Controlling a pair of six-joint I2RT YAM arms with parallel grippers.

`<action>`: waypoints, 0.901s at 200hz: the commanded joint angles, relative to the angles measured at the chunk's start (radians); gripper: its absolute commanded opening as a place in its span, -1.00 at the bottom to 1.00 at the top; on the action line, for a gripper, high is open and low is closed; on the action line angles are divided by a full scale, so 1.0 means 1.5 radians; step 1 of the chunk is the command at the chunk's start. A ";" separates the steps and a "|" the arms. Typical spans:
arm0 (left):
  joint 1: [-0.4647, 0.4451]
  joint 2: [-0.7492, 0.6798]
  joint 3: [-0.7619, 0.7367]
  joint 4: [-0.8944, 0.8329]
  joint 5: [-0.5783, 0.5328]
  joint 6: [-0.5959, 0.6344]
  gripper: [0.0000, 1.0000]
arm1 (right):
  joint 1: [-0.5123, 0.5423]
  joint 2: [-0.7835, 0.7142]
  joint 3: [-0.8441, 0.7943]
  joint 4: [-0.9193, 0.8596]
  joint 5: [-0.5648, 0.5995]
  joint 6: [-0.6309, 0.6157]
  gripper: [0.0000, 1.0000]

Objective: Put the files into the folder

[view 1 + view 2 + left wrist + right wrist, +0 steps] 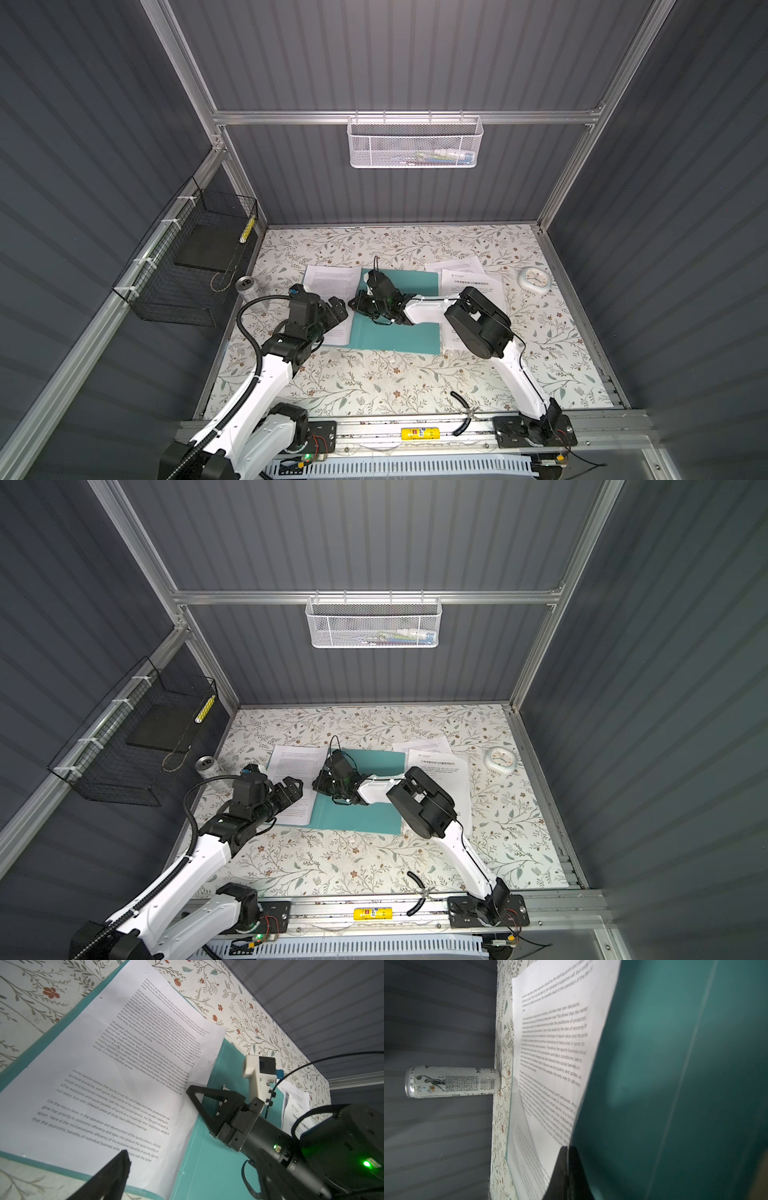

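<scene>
One sheet (330, 282) lies on the open folder (399, 334) beneath the wide-open, empty left tool (337, 309); the shut right tool (190, 1091) touches its edge. More files (471, 284) lie behind the right tool, not yet filed.

robot test cell: grey panel walls (415, 54), aluminium frame (407, 117).

White arm links (270, 374), black joints (478, 328), triangular black fingers (236, 1103)
</scene>
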 commanded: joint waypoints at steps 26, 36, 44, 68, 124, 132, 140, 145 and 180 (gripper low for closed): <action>0.005 -0.005 -0.013 0.001 -0.004 -0.008 0.90 | 0.010 0.012 0.026 -0.032 -0.006 0.015 -1.00; 0.005 -0.005 -0.013 -0.001 -0.005 -0.009 0.89 | 0.011 0.013 0.026 -0.033 -0.004 0.022 -1.00; 0.005 -0.007 -0.014 0.000 -0.005 -0.009 0.89 | 0.011 0.013 0.026 -0.035 -0.002 0.025 -1.00; 0.005 -0.011 -0.017 -0.002 -0.008 -0.009 0.89 | 0.010 0.016 0.023 -0.026 -0.002 0.042 -1.00; 0.005 -0.011 -0.017 -0.008 -0.011 -0.011 0.89 | 0.011 0.043 0.037 -0.013 -0.011 0.100 -1.00; 0.005 -0.011 -0.019 -0.008 -0.012 -0.010 0.89 | 0.011 0.045 0.038 -0.012 -0.012 0.104 -1.00; 0.005 -0.010 -0.020 -0.006 -0.012 -0.011 0.89 | 0.011 0.048 0.041 -0.012 -0.016 0.110 -1.00; 0.005 -0.009 -0.022 -0.005 -0.011 -0.011 0.90 | 0.012 0.048 0.043 -0.012 -0.018 0.112 -1.00; 0.005 -0.011 -0.027 -0.002 -0.013 -0.017 0.89 | 0.012 0.035 0.024 -0.008 -0.019 0.130 -1.00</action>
